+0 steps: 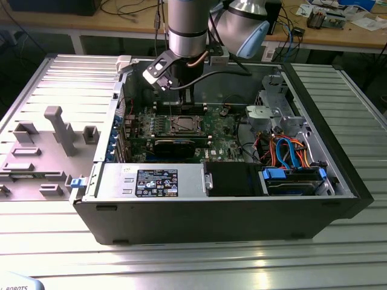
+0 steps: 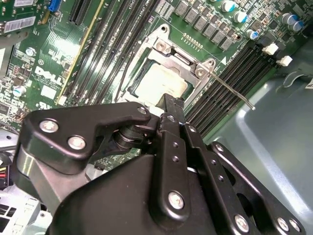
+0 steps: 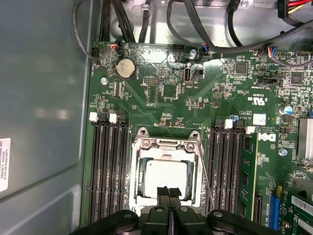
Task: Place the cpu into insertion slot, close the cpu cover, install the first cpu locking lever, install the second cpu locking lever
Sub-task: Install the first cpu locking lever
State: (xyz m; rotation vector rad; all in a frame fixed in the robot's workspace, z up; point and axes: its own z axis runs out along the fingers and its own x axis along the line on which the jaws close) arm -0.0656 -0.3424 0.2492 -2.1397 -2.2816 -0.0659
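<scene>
Closed gripper [image 3: 169, 192] poised at the cpu cover [image 3: 164, 145].
Entry: the cpu cover lies lowered and flat on the motherboard [image 3: 161, 98]. The cpu [image 3: 166, 177], with its silvery top, sits inside the cover's square window. One thin locking lever [image 3: 205, 178] angles out free along the cover's side. The gripper's fingers are pressed together and hold nothing, their tips at the cover's edge. I cannot tell whether they touch it.

cpu [image 3: 165, 175] top matt silvery metal; cpu cover [image 3: 164, 146] shinier metal (unpainted).
</scene>
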